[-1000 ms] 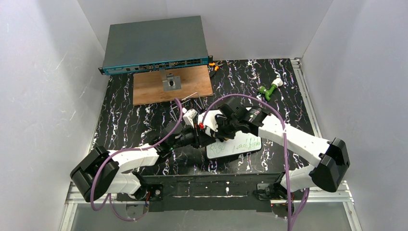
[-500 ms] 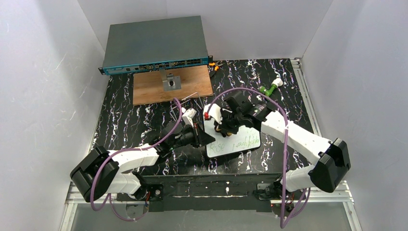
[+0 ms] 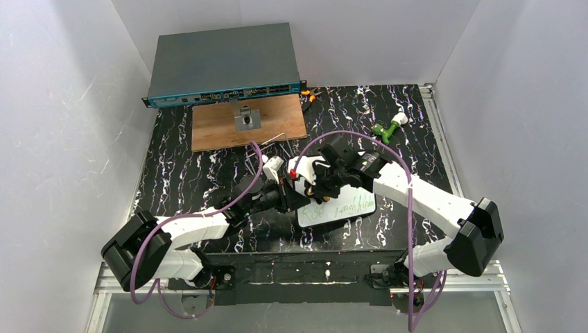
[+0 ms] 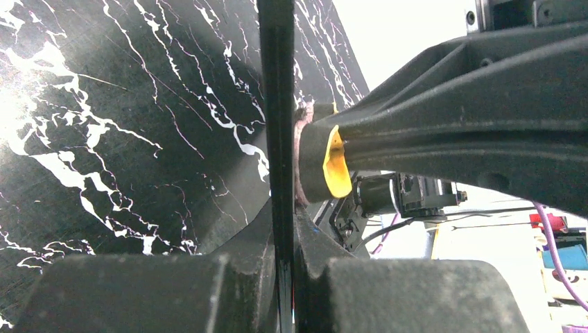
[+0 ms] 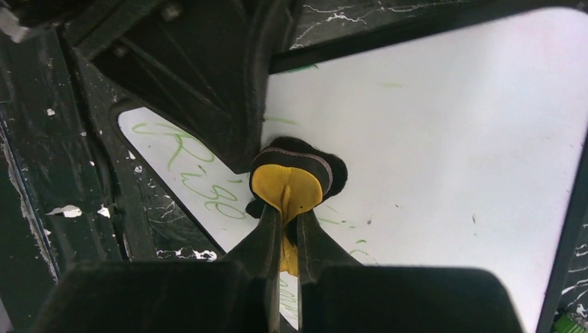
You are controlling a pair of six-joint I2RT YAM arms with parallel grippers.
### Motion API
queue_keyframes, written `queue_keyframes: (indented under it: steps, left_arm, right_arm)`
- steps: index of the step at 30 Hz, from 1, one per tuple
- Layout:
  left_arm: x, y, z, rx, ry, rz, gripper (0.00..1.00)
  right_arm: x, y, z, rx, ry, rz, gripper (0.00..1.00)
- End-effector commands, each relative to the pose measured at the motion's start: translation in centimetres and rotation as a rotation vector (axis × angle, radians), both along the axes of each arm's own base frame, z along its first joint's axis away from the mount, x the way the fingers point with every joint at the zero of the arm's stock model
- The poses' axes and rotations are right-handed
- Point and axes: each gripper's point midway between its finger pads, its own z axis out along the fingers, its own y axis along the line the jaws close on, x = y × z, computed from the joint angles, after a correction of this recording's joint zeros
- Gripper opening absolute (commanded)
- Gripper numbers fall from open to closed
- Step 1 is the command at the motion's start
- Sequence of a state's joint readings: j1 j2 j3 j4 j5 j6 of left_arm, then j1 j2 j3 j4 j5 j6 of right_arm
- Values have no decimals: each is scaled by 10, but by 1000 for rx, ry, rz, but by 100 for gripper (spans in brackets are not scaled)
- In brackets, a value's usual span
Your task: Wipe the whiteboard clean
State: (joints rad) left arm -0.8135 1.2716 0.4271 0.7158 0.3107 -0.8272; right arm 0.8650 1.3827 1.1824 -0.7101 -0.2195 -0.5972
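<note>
Top external view, items counted.

1. Table (image 3: 180, 173), one: black with white marbling.
2. Whiteboard (image 3: 347, 207), one: white with a thin black rim, over the front centre of the table, between the two arms. Its green handwriting (image 5: 208, 191) reads from above as two groups, one to the left and one to the right.
3. Left arm (image 3: 187, 229), one. The left gripper (image 4: 283, 236) is clenched on the whiteboard's left rim, which the left wrist view shows edge-on between the fingers.
4. Right arm (image 3: 423, 198), one. The right gripper (image 5: 286, 222) is clamped on the eraser pad.
5. Eraser pad (image 5: 290, 186), one: yellow back and dark felt face, pressed against the white surface just behind the left group of writing and close beside the left gripper.
6. Network switch (image 3: 222, 59), one: grey case with a teal front, at the back left.
7. Wooden panel (image 3: 215, 128), one: brown, just in front of the switch.
8. Metal bracket (image 3: 247, 119), one: standing on the panel.
9. Green-and-white tool (image 3: 385, 127), one: at the back right, well apart from the whiteboard.
10. Orange-handled item (image 3: 309, 93), one: by the switch's right corner, too small to identify.
11. Thin metal keys (image 3: 277, 142): near the panel's front edge, count unclear.
</note>
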Motion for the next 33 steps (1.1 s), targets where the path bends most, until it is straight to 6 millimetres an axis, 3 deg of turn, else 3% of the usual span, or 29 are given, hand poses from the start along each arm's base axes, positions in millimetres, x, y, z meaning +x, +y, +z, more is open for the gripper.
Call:
queue_keyframes:
  steps: [1, 5, 13, 17, 22, 28, 33]
  left_arm:
    - [0, -6, 24, -51, -92, -34, 0]
    - [-1, -4, 25, -52, -99, -31, 0]
    - [0, -5, 24, -50, -96, -32, 0]
    - [0, -5, 24, -49, -93, -35, 0]
    - [0, -4, 25, -44, -100, -31, 0]
    - [-1, -5, 25, -44, -102, -38, 0]
    - [-1, -4, 26, -44, -104, -38, 0]
  right_arm:
    - [24, -8, 12, 17, -73, -79, 1]
    - [26, -13, 8, 1, -76, -89, 1]
    - [-19, 1, 14, 44, 72, 90, 1]
    - [-29, 9, 14, 34, 71, 147, 1]
    - [-5, 11, 19, 14, -24, 90, 1]
    - [35, -7, 29, 15, -95, -64, 1]
    - [35, -9, 30, 17, -83, -64, 1]
